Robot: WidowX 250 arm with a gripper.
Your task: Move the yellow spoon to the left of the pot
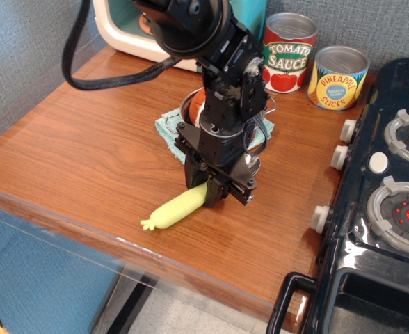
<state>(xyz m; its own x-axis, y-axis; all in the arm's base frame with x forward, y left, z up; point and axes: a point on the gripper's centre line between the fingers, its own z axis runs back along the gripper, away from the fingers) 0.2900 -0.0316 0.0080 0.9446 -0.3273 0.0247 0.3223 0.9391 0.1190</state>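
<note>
The yellow spoon (177, 209) lies on the wooden table near the front edge, its frilled tip pointing front-left. Its metal bowl (252, 165) peeks out behind the gripper, next to the pot. The pot (188, 106) stands on a teal cloth (167, 128) just behind and is mostly hidden by the arm; one wire handle (268, 104) shows at the right. My gripper (203, 189) is down at the table with its fingers closed in on the upper end of the spoon's handle.
A tomato sauce can (289, 53) and a pineapple slices can (338, 78) stand at the back right. A black toy stove (392, 202) fills the right side. A white and teal appliance (124, 31) is at the back left. Bare wood lies left of the pot.
</note>
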